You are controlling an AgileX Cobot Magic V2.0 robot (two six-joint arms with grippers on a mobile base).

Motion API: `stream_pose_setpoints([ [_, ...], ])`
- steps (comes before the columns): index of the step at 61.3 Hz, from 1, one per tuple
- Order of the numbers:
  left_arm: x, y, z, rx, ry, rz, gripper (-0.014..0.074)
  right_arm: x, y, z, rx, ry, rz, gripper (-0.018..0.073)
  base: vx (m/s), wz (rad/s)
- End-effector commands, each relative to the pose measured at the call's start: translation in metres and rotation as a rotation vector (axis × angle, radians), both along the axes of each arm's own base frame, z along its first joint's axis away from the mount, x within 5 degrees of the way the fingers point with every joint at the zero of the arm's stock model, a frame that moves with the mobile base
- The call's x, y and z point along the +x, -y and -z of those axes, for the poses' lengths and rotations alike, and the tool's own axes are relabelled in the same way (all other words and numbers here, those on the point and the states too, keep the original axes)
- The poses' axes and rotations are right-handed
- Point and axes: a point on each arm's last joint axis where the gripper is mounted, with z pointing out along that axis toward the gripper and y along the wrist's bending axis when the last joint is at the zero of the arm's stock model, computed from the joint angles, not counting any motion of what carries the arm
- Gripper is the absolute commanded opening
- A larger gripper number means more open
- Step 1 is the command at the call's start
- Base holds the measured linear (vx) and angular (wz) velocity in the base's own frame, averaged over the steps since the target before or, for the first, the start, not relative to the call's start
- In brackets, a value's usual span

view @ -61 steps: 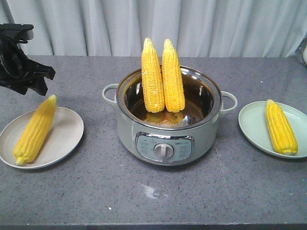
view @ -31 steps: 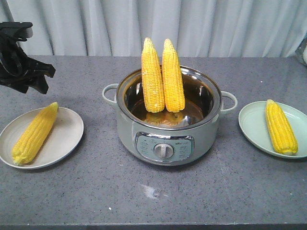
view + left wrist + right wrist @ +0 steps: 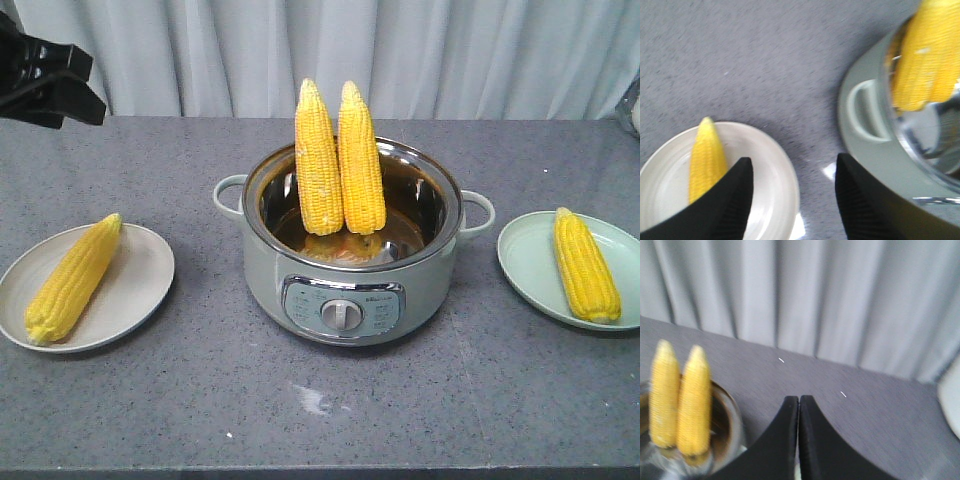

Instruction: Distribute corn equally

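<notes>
Two cobs of corn (image 3: 318,160) (image 3: 360,160) stand upright side by side in the grey-green electric pot (image 3: 350,290). A third cob (image 3: 72,278) lies on the beige left plate (image 3: 140,290), and another cob (image 3: 586,265) lies on the pale green right plate (image 3: 525,255). My left gripper (image 3: 95,90) hangs high at the far left, open and empty. In the left wrist view the left gripper (image 3: 792,165) hovers between the plate's cob (image 3: 707,155) and the pot (image 3: 865,150). My right gripper (image 3: 799,399) is shut on nothing, to the right of the pot's cobs (image 3: 695,395).
The pot has a handle on each side (image 3: 228,193) (image 3: 480,210) and a control dial (image 3: 343,315) on its front. Grey curtains (image 3: 400,50) hang behind the grey stone-look table (image 3: 320,410). A pale object (image 3: 632,110) sits at the far right edge.
The left gripper has risen up and away from the left plate toward the upper left corner. The cob on that plate settled flat about a second ago and stays still.
</notes>
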Motion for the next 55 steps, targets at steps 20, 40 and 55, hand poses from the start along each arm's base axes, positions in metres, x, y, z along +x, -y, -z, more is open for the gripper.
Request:
stream_pose_setpoints([
  [20, -0.036, 0.017, -0.059, -0.225, 0.250, 0.086, 0.0316, 0.076, -0.027, -0.018, 0.210, 0.245, -0.465, 0.0251, 0.00, 0.00],
  [40, -0.035, 0.017, -0.059, -0.228, 0.257, 0.081, 0.0316, 0.142, -0.077, -0.025, 0.189, 0.232, -0.544, 0.0695, 0.00, 0.00],
  [55, -0.035, 0.017, -0.059, -0.226, 0.254, 0.082, 0.0316, 0.194, -0.106, 0.038, 0.178, 0.004, -0.489, 0.0674, 0.00, 0.00],
])
